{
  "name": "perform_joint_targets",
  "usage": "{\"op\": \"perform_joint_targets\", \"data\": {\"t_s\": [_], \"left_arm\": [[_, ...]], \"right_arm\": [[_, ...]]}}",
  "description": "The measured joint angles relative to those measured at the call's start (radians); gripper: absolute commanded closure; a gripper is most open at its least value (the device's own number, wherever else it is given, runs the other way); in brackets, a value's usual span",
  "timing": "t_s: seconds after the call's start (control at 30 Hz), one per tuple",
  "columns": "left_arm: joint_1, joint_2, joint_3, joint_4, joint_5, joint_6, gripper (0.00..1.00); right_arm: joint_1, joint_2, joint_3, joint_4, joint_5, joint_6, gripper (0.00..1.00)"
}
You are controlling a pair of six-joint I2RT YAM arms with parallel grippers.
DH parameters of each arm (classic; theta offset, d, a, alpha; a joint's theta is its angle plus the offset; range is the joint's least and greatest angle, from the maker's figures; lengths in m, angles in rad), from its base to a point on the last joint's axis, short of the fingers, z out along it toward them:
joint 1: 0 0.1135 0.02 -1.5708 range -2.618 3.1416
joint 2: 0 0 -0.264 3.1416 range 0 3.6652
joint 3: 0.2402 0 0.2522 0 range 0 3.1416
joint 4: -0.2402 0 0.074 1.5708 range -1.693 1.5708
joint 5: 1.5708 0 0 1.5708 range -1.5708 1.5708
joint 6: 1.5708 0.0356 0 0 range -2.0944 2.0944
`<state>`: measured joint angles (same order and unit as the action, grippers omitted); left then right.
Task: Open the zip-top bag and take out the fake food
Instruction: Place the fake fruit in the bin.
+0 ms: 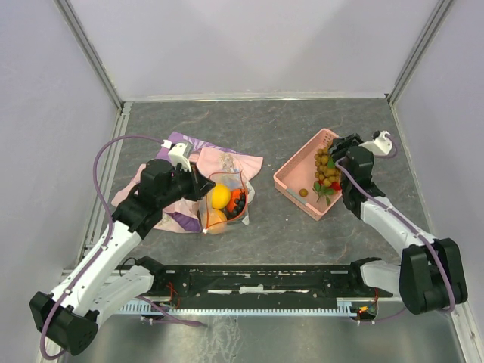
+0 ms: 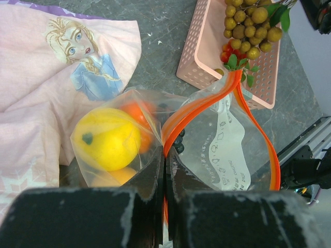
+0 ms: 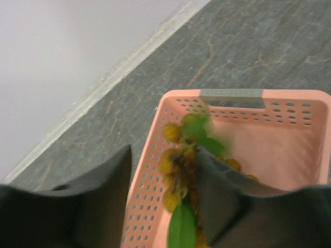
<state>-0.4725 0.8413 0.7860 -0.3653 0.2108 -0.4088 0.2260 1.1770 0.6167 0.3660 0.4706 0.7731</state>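
Left claw (image 2: 165, 166): closed, pinching the orange-red zip strip at the mouth of the zip-top bag (image 2: 227, 139).
Zip-top bag: over the pink cloth (image 2: 31, 103), with its mouth gaping.
Fake food (image 2: 119, 134) in the bag: a yellow fruit (image 2: 106, 138), an orange fruit (image 2: 138, 111) behind it, and dark grapes (image 2: 178, 143) by the strip.
Right claw (image 3: 161, 152): over the pink basket (image 3: 289, 144), fingers standing apart.
Tan grape bunch (image 3: 173, 165): blurred between those fingers; contact unclear.
Basket contents: the tan bunch and small red fruits (image 1: 335, 185).
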Motion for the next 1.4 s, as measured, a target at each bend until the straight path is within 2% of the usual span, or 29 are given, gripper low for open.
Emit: {"op": "perform_joint_targets", "data": {"t_s": [0.07, 0.1, 0.3, 0.63, 1.13, 1.4], "left_arm": [[0.000, 0.000, 0.000, 0.000, 0.000, 0.000, 0.97], [0.000, -0.001, -0.001, 0.000, 0.000, 0.000, 0.97], [0.000, -0.011, -0.004, 0.001, 0.000, 0.000, 0.97], [0.000, -0.012, -0.008, 0.010, 0.001, 0.000, 0.97], [0.000, -0.010, -0.026, 0.036, 0.008, -0.001, 0.97], [0.000, 0.000, -0.028, 0.055, 0.011, -0.001, 0.97]], "right_arm": [[-0.017, 0.023, 0.000, -0.002, 0.001, 0.009, 0.02], [-0.029, 0.034, 0.000, -0.013, 0.009, 0.012, 0.01], [-0.061, 0.018, -0.025, -0.063, 0.051, -0.005, 0.01], [-0.061, -0.171, -0.066, -0.066, 0.010, -0.144, 0.01], [-0.061, -0.326, -0.111, -0.044, -0.335, -0.211, 0.01], [-0.061, -0.323, -0.108, -0.046, -0.517, -0.204, 0.01]]}}
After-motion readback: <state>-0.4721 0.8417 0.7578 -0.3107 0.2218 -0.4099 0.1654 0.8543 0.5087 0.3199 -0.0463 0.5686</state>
